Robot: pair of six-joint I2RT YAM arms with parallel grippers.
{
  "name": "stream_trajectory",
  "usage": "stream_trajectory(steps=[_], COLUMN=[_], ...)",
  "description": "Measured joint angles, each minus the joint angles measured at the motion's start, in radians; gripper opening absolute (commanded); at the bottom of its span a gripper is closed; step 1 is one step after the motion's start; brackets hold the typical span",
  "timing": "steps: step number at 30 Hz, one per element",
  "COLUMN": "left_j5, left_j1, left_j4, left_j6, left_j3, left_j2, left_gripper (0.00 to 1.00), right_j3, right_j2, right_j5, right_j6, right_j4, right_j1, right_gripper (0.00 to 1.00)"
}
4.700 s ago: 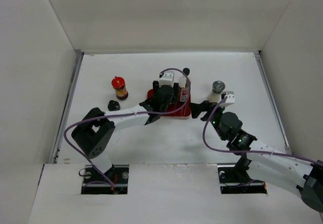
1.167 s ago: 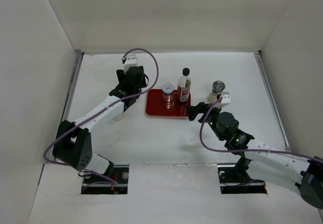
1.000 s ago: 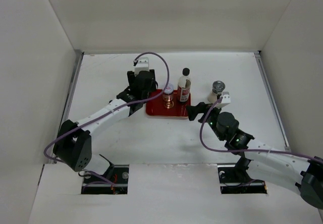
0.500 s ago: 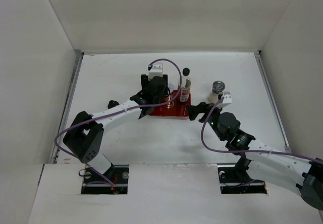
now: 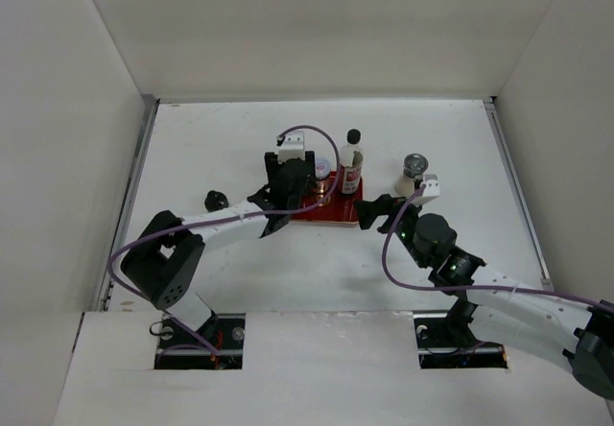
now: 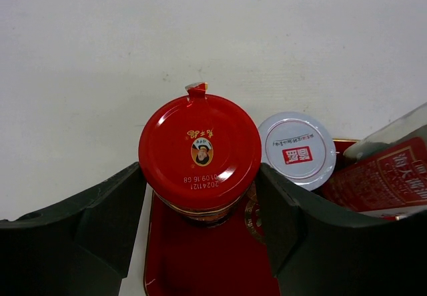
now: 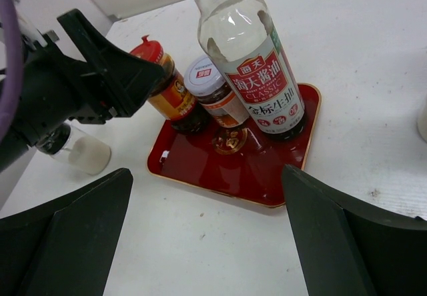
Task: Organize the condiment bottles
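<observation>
The left pincer (image 6: 200, 176) has its jaws closed against the sides of the red-lidded jar (image 6: 200, 151). The jar stands over the left part of the red tray (image 6: 200, 273), just beside the white-lidded jar (image 6: 297, 151) and near the tall bottle (image 7: 250, 63). To finish this placement well, I would want the jar's base flat on the tray before the jaws part. Then a straight lift, so the fingers do not brush the white-lidded neighbour close alongside. From the right wrist view the jar looks seated, though I cannot be certain. The right pincer (image 7: 207, 173) hangs wide apart, holding nothing, by the tray's near right corner. The black-lidded jar (image 5: 216, 200) and the grey-lidded jar (image 5: 413, 169) stand off the tray on the white bench (image 5: 432, 129), one to either side. Plain white walls (image 5: 317, 33) box the bench in on three sides.
</observation>
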Motion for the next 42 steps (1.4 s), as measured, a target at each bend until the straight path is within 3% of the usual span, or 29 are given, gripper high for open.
stream_trajectory(steps=[5, 12, 14, 19, 22, 25, 27, 30, 32, 33, 36, 39, 42], left_j5=[-0.01, -0.037, -0.049, -0.064, -0.077, -0.094, -0.105, -0.119, -0.127, -0.131, -0.131, -0.108, -0.092], left_j1=[0.006, -0.002, -0.01, -0.018, -0.022, -0.027, -0.03, -0.026, -0.01, 0.005, 0.069, 0.149, 0.198], left_j4=[0.109, 0.226, 0.253, 0.274, 0.25, 0.203, 0.145, 0.002, -0.12, -0.194, -0.379, -0.515, -0.582], left_j6=[0.003, 0.017, 0.023, 0.035, 0.043, 0.045, 0.038, 0.002, -0.044, -0.073, -0.145, -0.193, -0.217], left_j3=[-0.054, -0.107, -0.112, -0.122, -0.13, -0.143, -0.171, -0.196, -0.196, -0.197, -0.206, -0.226, -0.249], left_j2=[0.011, 0.015, 0.014, -0.01, -0.068, -0.176, -0.287, -0.46, -0.55, -0.589, -0.67, -0.682, -0.638], left_gripper=[0.38, 0.79, 0.86, 0.95, 0.9, 0.72, 0.6, 0.56, 0.63, 0.69, 0.78, 0.81, 0.81], right_j3=[0.0, 0.0, 0.0, 0.0, 0.0, 0.0, 0.0, 0.0, 0.0, 0.0, 0.0, 0.0, 0.0], right_j2=[0.0, 0.0, 0.0, 0.0, 0.0, -0.002, -0.008, -0.014, -0.014, -0.014, -0.012, -0.009, -0.001], right_j5=[0.0, 0.0, 0.0, 0.0, 0.0, 0.0, 0.0, 0.0, 0.0, 0.0, 0.0, 0.0, 0.0], right_j6=[0.0, 0.0, 0.0, 0.0, 0.0, -0.002, -0.006, -0.003, 0.0, 0.0, 0.003, 0.004, 0.002], right_j4=[0.0, 0.0, 0.0, 0.001, 0.001, 0.001, 0.001, 0.005, 0.005, 0.005, 0.005, 0.005, 0.005], right_j1=[0.0, 0.0, 0.0, 0.0, 0.0, 0.0, 0.0, 0.0, 0.0, 0.0, 0.0, 0.0, 0.0], right_gripper=[1.0, 1.0, 1.0, 1.0, 0.99, 0.79, 0.46, 0.3, 0.32, 0.38, 0.66, 0.88, 0.95])
